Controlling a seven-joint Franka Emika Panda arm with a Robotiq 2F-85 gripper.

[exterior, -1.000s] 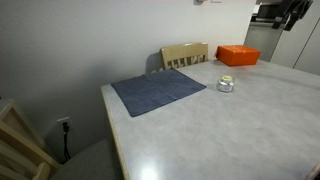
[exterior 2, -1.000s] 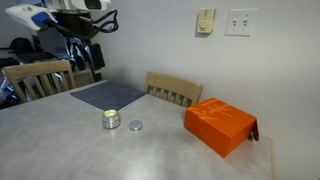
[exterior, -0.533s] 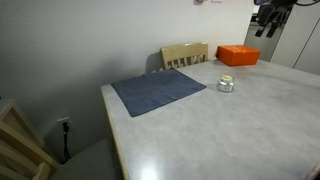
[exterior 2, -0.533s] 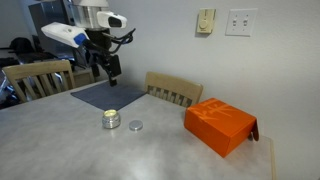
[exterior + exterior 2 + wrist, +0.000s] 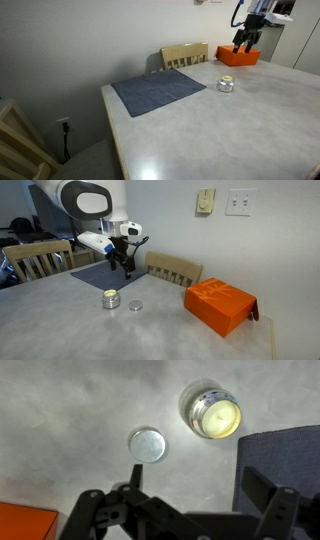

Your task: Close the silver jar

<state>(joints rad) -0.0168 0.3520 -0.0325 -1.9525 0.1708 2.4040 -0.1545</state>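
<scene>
The silver jar stands open on the grey table, small and round, with yellowish contents showing in the wrist view. It also shows in an exterior view. Its round silver lid lies flat on the table beside it, apart from the jar. My gripper hangs open and empty in the air above and behind the jar and lid; in the wrist view its two fingers frame bare table below the lid.
A dark blue cloth mat lies on the table next to the jar. An orange box sits on the table. Wooden chairs stand at the table's edges.
The arm has swung in over the table and come lower, towards the jar and lid. The jar and lid have not moved.
</scene>
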